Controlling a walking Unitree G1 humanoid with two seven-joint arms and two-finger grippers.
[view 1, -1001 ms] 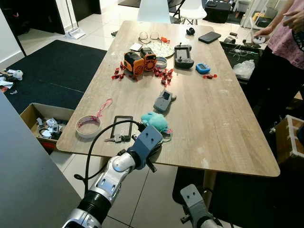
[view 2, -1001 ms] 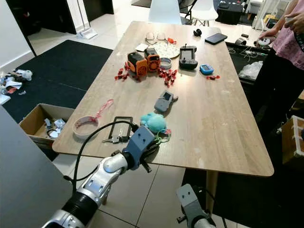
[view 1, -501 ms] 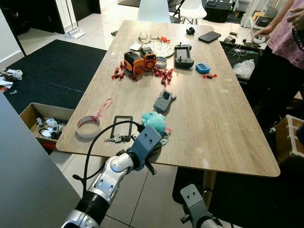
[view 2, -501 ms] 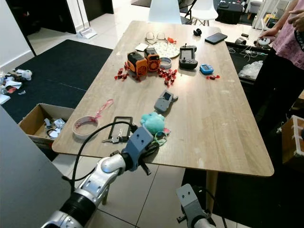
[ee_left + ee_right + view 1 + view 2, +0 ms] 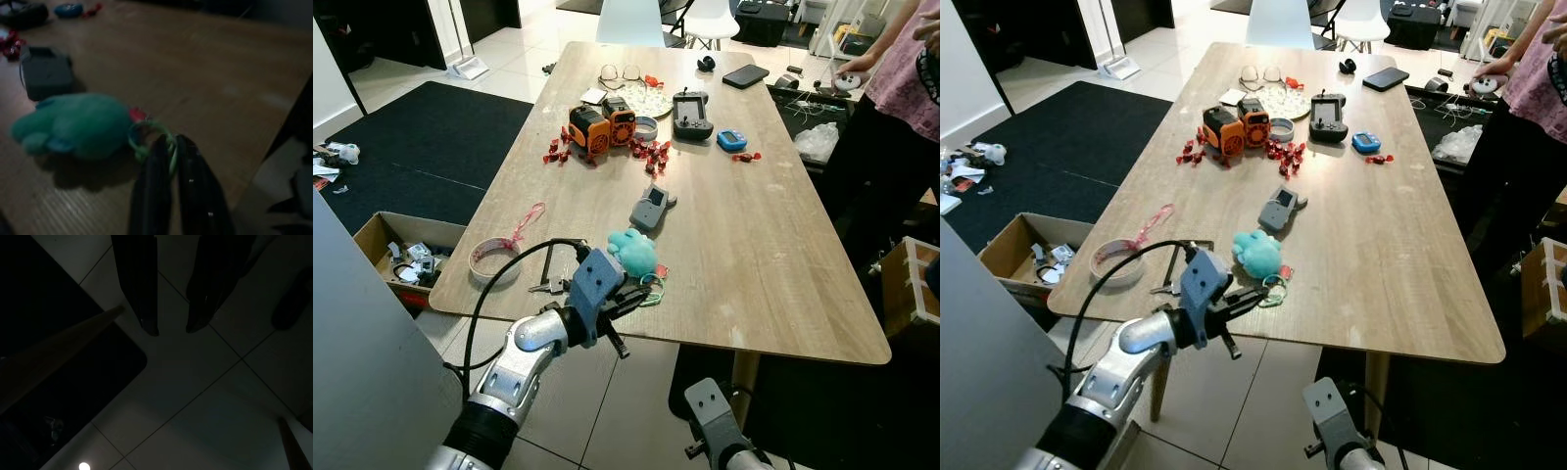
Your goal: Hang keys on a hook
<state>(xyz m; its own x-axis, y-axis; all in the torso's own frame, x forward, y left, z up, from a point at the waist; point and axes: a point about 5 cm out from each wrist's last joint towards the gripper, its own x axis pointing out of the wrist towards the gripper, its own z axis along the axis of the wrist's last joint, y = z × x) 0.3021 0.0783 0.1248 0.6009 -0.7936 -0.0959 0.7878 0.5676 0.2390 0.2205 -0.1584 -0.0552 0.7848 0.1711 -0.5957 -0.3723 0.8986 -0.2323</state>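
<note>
Where the wooden table meets its near edge, the left gripper reaches in from below the tabletop, its black fingers pinched on the green key ring that lies just beside the teal plush toy. A second set of keys lies near the same edge, beside the roll of tape with its pink ribbon. Farther up the table are a grey handheld device, two orange gadgets among scattered red candies, and a black controller. A person in a pink top stands at the table's right side. From the left wrist view, the two fingers are clenched together on the green key ring, which touches the teal plush toy on the tabletop. From the right wrist view, the right gripper hangs idle over the tiled floor, fingers spread apart and holding nothing.
</note>
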